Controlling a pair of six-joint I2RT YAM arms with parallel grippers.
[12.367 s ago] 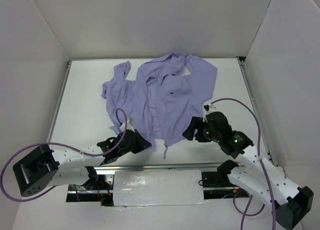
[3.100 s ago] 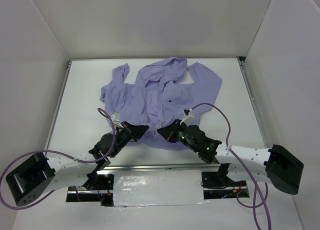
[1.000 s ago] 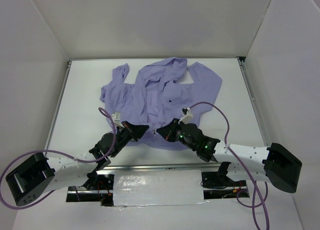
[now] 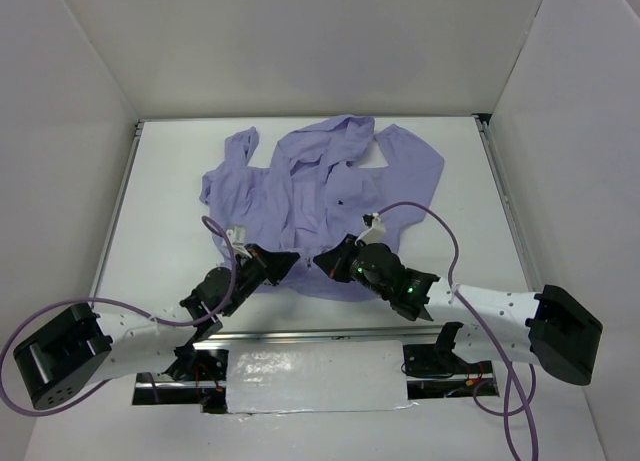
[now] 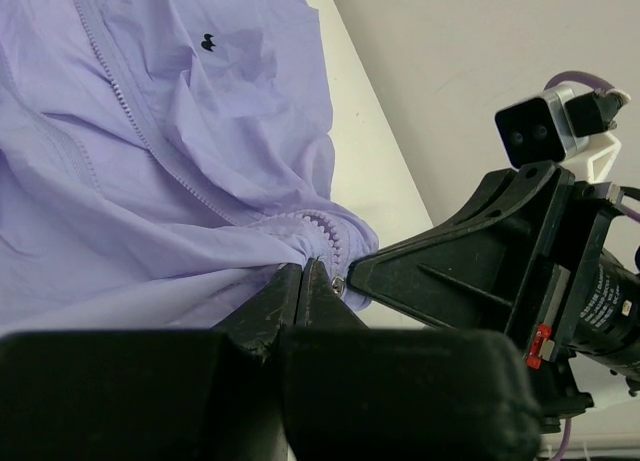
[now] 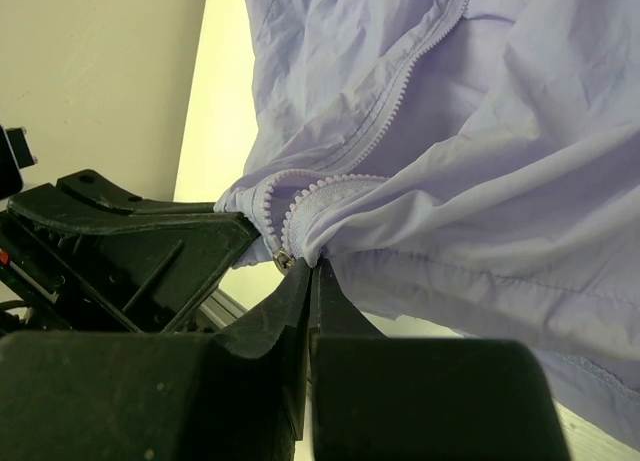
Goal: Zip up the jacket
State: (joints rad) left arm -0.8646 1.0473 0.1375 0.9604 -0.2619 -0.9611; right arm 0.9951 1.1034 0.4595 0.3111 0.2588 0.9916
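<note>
Both left pincer, right pincer clamping jacket hem, slider perhaps between

Nothing here can be read as words or numbers. The jacket carries one tiny dark chest mark, a little shape rather than letters. The black housing of the right arm shows fine white print and a small red tag, both too small to make out.
</note>
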